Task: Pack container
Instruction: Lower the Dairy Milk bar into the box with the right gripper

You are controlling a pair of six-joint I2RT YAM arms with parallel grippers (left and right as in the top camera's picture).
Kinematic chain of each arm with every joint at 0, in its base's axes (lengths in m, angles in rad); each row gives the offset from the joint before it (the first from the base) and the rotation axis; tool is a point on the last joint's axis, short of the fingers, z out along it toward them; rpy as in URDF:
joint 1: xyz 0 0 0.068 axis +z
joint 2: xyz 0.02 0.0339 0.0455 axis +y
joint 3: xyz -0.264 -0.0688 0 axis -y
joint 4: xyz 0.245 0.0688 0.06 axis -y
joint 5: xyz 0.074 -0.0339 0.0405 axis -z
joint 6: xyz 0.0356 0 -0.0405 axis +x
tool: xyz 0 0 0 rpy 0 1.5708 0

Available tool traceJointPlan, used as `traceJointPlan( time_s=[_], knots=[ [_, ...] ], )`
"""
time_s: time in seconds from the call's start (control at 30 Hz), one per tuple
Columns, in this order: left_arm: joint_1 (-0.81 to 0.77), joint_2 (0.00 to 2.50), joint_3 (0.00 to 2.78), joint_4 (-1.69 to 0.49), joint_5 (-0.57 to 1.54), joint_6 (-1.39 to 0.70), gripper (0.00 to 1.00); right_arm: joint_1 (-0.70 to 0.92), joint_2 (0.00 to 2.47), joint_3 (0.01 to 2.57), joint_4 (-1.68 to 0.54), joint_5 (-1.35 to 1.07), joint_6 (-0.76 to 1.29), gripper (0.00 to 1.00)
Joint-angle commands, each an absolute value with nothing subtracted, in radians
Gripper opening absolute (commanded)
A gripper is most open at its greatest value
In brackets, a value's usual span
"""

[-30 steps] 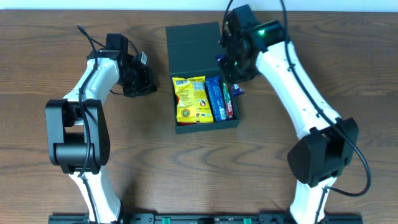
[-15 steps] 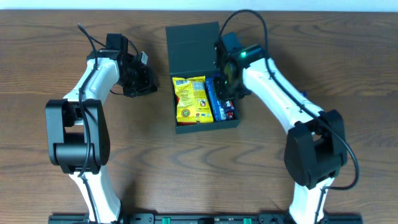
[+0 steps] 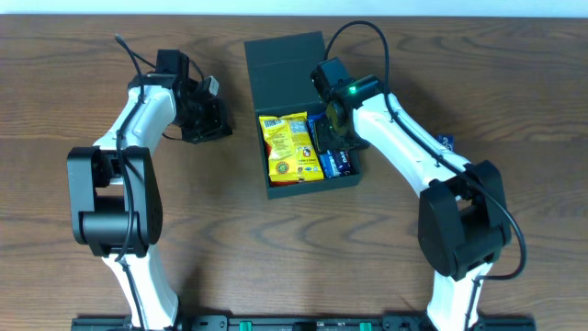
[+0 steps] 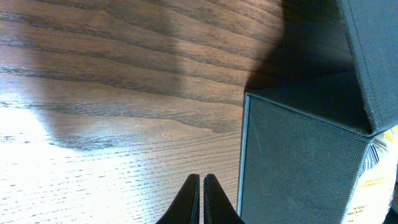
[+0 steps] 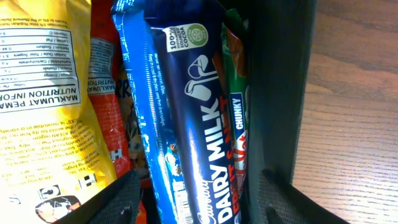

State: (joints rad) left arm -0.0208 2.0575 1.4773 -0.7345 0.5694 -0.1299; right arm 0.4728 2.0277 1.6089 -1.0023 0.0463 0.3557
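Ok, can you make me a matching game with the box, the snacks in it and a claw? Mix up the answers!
Things:
1. container
2. snack packet
3. Dairy Milk bar
4. left claw

Answers:
A. yellow
B. shut, above the table
C. dark teal-green, lid open
D. dark blue wrapper

Pairs: 1-C, 2-A, 3-D, 4-B
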Motion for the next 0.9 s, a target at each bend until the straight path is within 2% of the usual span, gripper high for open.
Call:
traceJointPlan(
  time_s=[0.0, 0.1, 0.23, 0.33, 0.87],
  knots=[
    [-0.020, 2.072, 1.488, -0.743, 0.569, -0.115, 0.06, 0.471, 2.012, 1.623, -1.005, 0.090, 0.370, 0.58],
    [-0.020, 2.072, 1.488, -0.748, 0.569, -0.115, 0.06, 0.471, 1.991, 1.654, -1.008, 0.089, 0.370, 0.47],
    [-0.020, 2.072, 1.488, -0.753, 0.569, -0.115, 0.06, 0.471, 1.920, 1.702, -1.004, 0.102, 0.368, 0.15],
    [-0.020, 2.072, 1.488, -0.752, 0.569, -0.115, 0.06, 0.470, 1.873, 1.705, -0.974, 0.115, 0.312, 0.02],
    [-0.020, 2.072, 1.488, -0.756, 0.569, -0.115, 0.06, 0.482, 2.065, 1.677, -0.973, -0.034, 0.153, 0.01]
  ],
)
